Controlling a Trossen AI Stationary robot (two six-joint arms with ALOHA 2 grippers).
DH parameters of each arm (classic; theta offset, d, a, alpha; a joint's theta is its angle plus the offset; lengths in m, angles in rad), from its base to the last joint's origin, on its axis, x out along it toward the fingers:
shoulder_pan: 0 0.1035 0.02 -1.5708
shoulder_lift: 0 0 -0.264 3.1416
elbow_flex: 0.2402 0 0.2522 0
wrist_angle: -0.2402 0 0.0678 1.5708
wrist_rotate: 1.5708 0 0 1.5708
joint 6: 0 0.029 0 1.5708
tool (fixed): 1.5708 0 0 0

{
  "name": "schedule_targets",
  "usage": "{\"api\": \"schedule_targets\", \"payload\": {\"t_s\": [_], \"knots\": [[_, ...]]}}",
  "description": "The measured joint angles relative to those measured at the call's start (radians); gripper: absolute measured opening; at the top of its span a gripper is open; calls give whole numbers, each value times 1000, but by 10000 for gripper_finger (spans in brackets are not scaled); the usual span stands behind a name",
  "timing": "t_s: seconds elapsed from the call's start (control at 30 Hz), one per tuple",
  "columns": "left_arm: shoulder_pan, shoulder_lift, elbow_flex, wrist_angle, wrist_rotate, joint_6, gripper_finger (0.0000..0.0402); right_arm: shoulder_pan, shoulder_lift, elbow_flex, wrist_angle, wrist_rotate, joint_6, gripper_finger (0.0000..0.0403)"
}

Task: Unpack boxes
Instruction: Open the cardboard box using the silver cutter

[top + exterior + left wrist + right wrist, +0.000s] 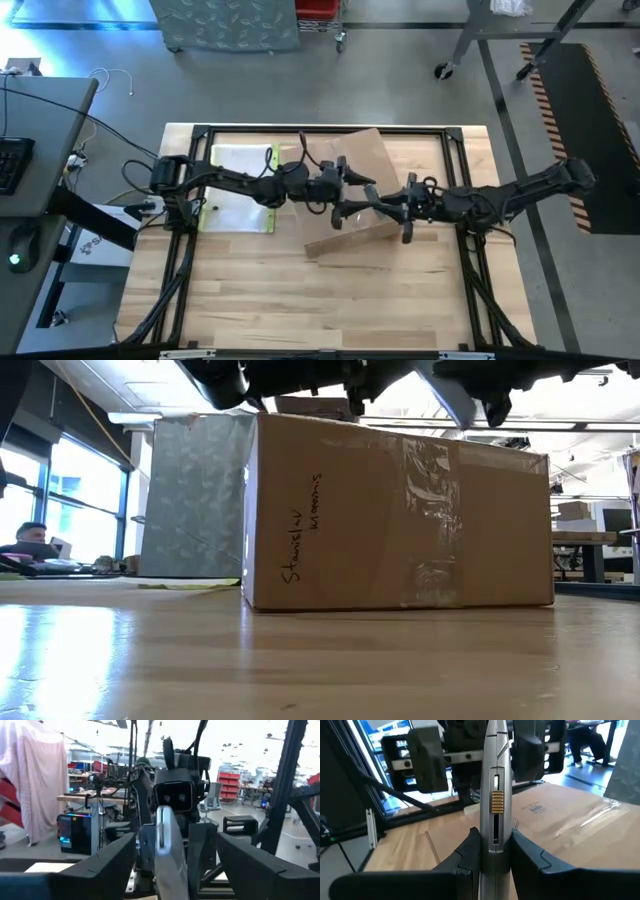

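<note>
Carton (352,165) lies under both end effectors, apparently untouched.

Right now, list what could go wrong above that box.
1. The right gripper alone pinches the knife; the left gripper stands open around it, so a slip would drop it onto the box.
2. Both arms crowd together above the box; the left fingers could knock the knife when closing on it.
</note>
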Motion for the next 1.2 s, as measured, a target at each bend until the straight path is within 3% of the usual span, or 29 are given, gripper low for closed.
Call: {"api": "schedule_targets", "payload": {"t_s": [0.2,0.43,0.67,0.77,0.9,1.03,1.2], "knots": [[2,-2,10,-39,10,-9,189,-2,45,1,36,1,0,59],[6,-3,9,-122,14,-14,65,-3,44,0,35,-2,-20,59],[4,-27,9,-142,-16,-7,56,-3,40,0,41,4,-65,59],[3,-47,7,-171,-116,-12,56,-3,37,2,36,87,-159,111],[6,-95,7,-240,-284,-18,56,-3,20,28,-17,212,-333,227],[4,-126,8,-269,-352,-27,56,-3,32,89,-84,321,-465,328],[4,-136,8,-256,-410,-86,56,-3,153,137,-36,436,-514,371]]}}
